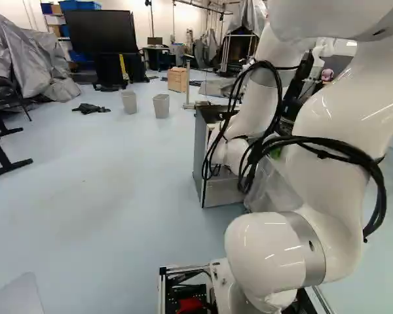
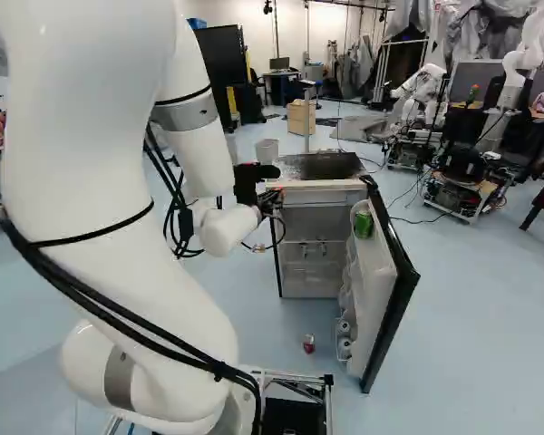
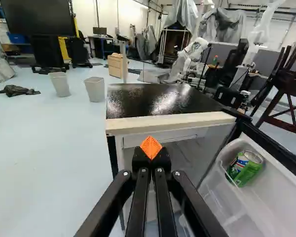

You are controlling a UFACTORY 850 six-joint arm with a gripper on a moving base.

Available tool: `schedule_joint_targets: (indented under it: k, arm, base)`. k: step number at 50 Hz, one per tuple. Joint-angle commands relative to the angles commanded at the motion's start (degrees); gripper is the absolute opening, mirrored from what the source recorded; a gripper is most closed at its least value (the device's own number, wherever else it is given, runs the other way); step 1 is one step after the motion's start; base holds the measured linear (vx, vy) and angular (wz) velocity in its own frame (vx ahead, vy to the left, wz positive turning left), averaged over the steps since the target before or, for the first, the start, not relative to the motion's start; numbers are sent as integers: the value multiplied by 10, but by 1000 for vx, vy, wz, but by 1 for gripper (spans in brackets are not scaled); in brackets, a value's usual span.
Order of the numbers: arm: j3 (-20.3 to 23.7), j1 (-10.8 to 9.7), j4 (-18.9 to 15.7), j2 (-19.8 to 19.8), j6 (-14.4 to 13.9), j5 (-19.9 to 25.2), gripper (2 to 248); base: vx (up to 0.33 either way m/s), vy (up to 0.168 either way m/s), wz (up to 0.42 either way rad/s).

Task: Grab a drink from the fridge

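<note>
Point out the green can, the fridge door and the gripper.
Green can (image 3: 243, 170): wrist view, on its side.
Fridge door (image 2: 377, 285): right base view, on its white inner face.
Gripper (image 3: 151, 147): wrist view, where its fingertips meet.

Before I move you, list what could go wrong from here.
The hand is shut, so reaching in like this could knock the green can rather than grip it. The can sits in the open door's upper bin, whose rim the hand might catch. A small red item lies on the floor; driving forward could hit it.
</note>
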Motion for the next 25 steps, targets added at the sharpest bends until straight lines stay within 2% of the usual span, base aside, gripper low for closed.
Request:
schedule_joint_targets:
  k: [25]
  arm:
    - [58,12,-52,103,34,-77,25]
  base:
    - [0,0,0]
